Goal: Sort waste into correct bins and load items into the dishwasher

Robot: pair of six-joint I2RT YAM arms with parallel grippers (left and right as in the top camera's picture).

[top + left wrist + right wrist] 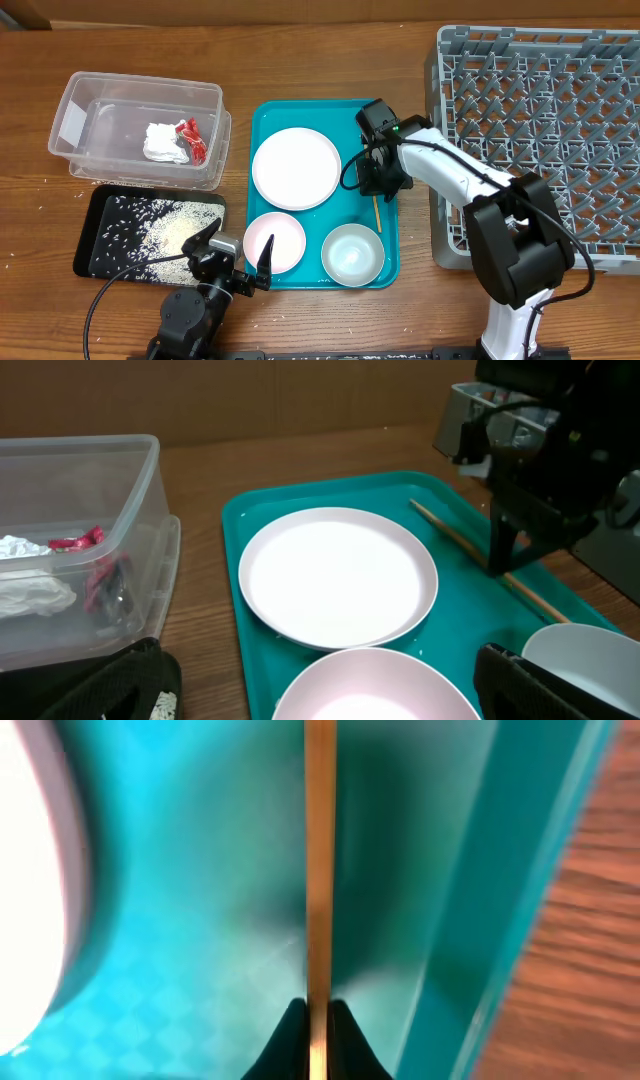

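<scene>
Chopstick (320, 870) pinched between right pincer (318, 1020) tips; overhead hides the grip.

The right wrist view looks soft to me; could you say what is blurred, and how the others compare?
Right wrist view: chopstick clearest, plate edge and teal tray wall smeared out of focus. Left wrist view: plate sharp, its own fingers blurred at the bottom. Overhead view: sharp, evenly lit.

Robot lab bench — 2 arms (450, 175), wooden table (330, 50), dish rack (545, 110)

Teal serving tray (315, 222) flat on wooden table (300, 50), near centre.
</scene>
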